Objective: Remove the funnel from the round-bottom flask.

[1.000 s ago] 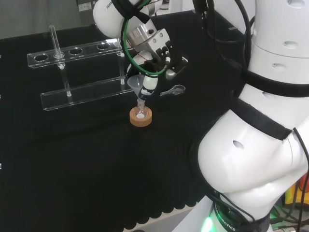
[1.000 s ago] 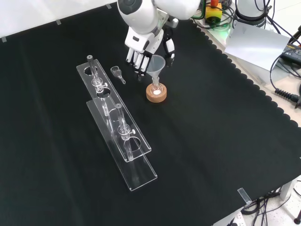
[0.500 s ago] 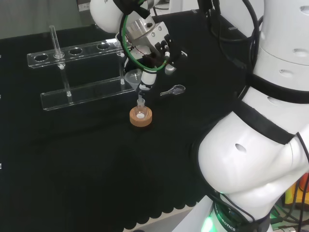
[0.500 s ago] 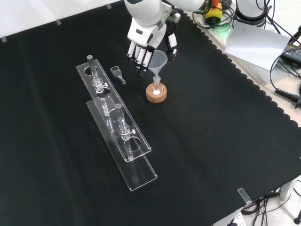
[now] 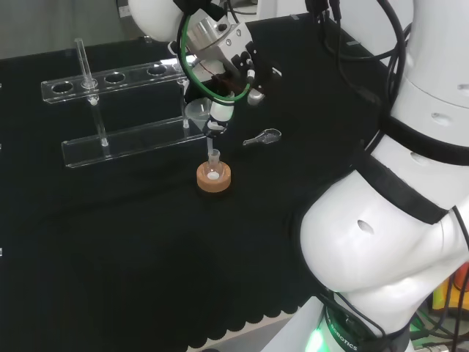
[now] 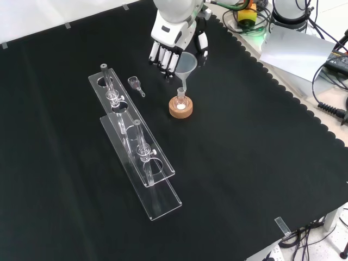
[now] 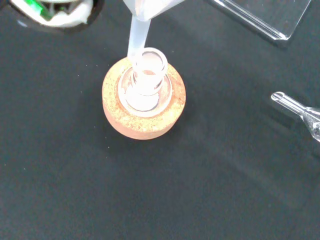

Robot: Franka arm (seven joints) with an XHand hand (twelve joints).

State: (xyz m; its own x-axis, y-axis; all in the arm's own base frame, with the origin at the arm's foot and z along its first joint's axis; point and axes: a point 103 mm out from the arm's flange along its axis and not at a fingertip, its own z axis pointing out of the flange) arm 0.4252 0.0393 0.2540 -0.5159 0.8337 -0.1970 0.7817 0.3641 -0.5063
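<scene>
A small clear round-bottom flask (image 6: 181, 100) stands on a cork ring (image 6: 180, 109) mid-bench; white powder shows inside it. The clear funnel (image 6: 186, 66) hangs above the flask, its stem tip just over the neck and clear of it. The hand (image 6: 173, 41) is shut on the funnel, fingers and thumb pinching its cone. In the head view the funnel (image 5: 199, 112) is under the hand (image 5: 223, 73), above and left of the flask (image 5: 213, 165) and cork ring (image 5: 214, 180). The wrist view looks down on the open neck of the flask (image 7: 146, 75), with the funnel stem (image 7: 136, 40) beside it.
A long clear test-tube rack (image 6: 136, 142) with two upright posts stands left of the flask in the front view. A small clear scoop (image 6: 135, 84) lies between rack and hand, also in the head view as the scoop (image 5: 264, 136). The arm's big white links (image 5: 396, 191) stand at the head view's right.
The hand has risen with the funnel. The stem was in the flask neck a second ago and now hangs above it. Flask and cork ring have stayed put.
</scene>
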